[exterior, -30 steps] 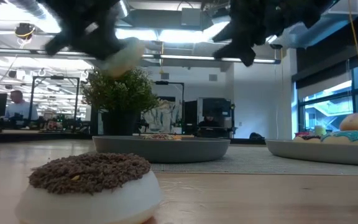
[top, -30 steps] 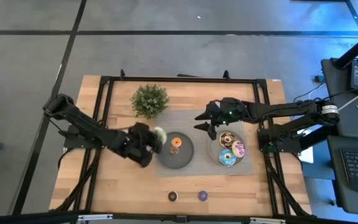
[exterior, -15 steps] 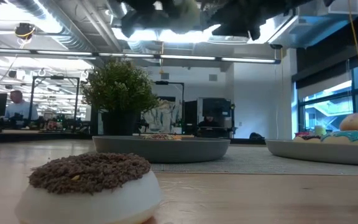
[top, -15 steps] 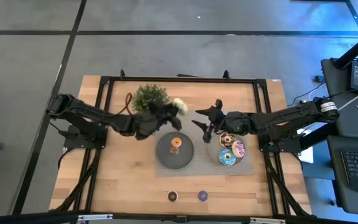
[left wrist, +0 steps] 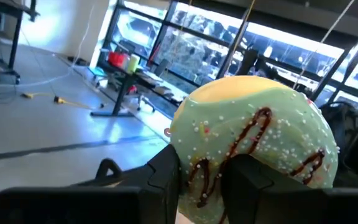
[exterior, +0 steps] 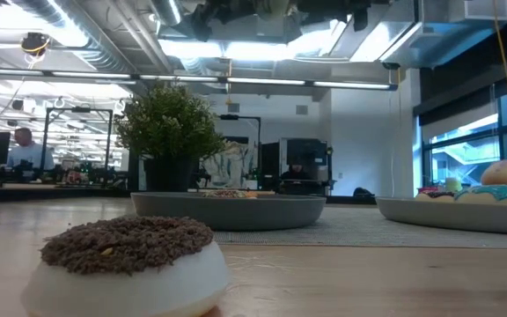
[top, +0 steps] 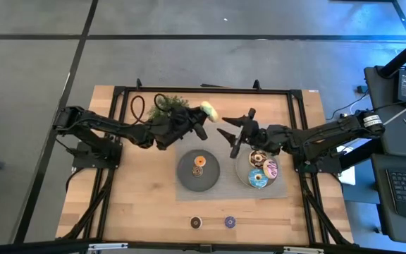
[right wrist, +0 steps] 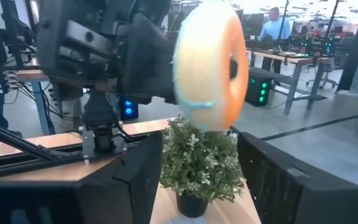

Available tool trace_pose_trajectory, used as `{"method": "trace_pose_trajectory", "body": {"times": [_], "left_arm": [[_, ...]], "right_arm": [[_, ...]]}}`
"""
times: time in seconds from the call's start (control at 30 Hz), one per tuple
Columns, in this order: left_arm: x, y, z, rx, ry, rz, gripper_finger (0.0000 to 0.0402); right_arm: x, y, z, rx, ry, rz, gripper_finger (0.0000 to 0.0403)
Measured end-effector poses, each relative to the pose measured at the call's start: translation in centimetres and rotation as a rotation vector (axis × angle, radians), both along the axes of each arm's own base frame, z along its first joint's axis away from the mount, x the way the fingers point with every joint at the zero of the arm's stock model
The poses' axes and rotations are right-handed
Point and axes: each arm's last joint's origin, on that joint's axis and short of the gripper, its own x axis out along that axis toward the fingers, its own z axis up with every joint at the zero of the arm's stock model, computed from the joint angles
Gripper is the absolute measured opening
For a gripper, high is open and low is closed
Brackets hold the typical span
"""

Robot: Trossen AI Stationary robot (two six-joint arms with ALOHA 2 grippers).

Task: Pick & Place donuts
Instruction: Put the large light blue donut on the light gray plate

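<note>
Your left tool (top: pixel 201 118) is clenched on the green donut (top: pixel 208 109), held high over the far middle of the worktop (top: pixel 139 204), just right of the plant (top: pixel 168 106). It looks light, soft and sprinkled, so grip across the ring. Your right tool (top: pixel 235 130), partly open, faces it close by. Below sit the plate (top: pixel 210 176) and bowl (top: pixel 242 173).

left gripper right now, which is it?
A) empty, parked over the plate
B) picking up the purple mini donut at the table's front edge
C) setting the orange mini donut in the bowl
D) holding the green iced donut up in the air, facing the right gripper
D: the left gripper is clamped on the green iced donut, raised near the plant, with the open right gripper opposite it.
</note>
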Motion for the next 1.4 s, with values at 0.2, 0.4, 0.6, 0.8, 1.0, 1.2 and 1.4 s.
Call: {"method": "trace_pose_trajectory", "body": {"times": [0.2, 0.4, 0.6, 0.8, 1.0, 1.2, 1.4], "left_arm": [[-0.2, 0.0, 0.7, 0.038, -0.038, 0.024, 0.009], [-0.1, -0.1, 0.8, 0.044, -0.048, -0.004, 0.009], [-0.2, -0.1, 0.9, 0.044, -0.063, -0.005, 0.009], [-0.2, 0.0, 0.9, 0.053, -0.056, 0.006, 0.009], [-0.2, 0.0, 0.9, 0.066, -0.045, 0.012, 0.009], [-0.2, -0.3, 0.9, 0.094, -0.021, 0.009, 0.009], [-0.2, -0.3, 0.9, 0.102, -0.013, 0.01, 0.009]], "right_arm": [[0.0, 0.0, 0.1, -0.032, -0.001, 0.022, 0.0174], [0.2, -0.3, 0.5, -0.086, -0.032, 0.02, 0.015], [1.5, -0.2, -0.2, -0.085, -0.046, 0.013, 0.0141], [3.7, -0.1, 0.3, -0.109, -0.018, -0.073, 0.0141], [4.1, -0.2, 1.2, -0.115, -0.011, -0.141, 0.0141], [4.1, -0.4, 2.0, -0.103, -0.033, -0.207, 0.014], [4.2, -0.4, 2.1, -0.102, -0.038, -0.201, 0.0105]]}}
